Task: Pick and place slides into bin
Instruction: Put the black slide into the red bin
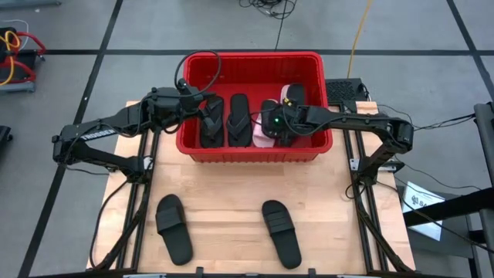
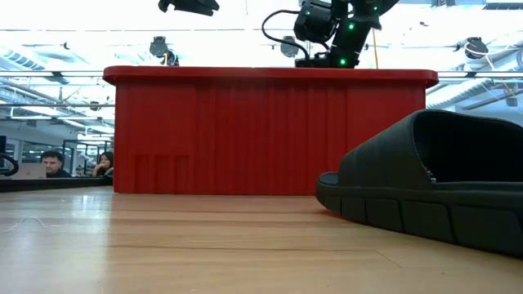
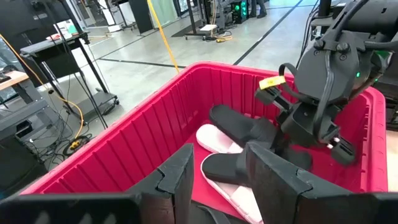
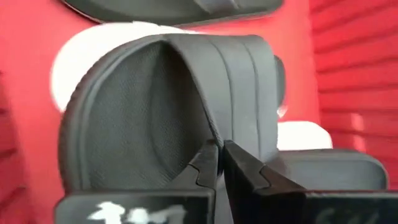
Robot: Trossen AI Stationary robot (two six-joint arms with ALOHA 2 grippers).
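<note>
Most slides lay in the red bin (image 1: 255,154). The right tool (image 1: 279,127) pinched a black slide's strap (image 4: 214,87) inside it. The left tool (image 1: 202,100) hung released. Two black slides (image 1: 174,227) waited near the desk's front edge.

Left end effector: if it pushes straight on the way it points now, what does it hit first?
Probably the right arm, across the bin from the open left end effector; depth is uncertain.

bright red ribbed bin (image 1: 248,149); black slides (image 1: 281,232) and pale pink slides (image 3: 217,139); light wood table (image 1: 224,208).
</note>
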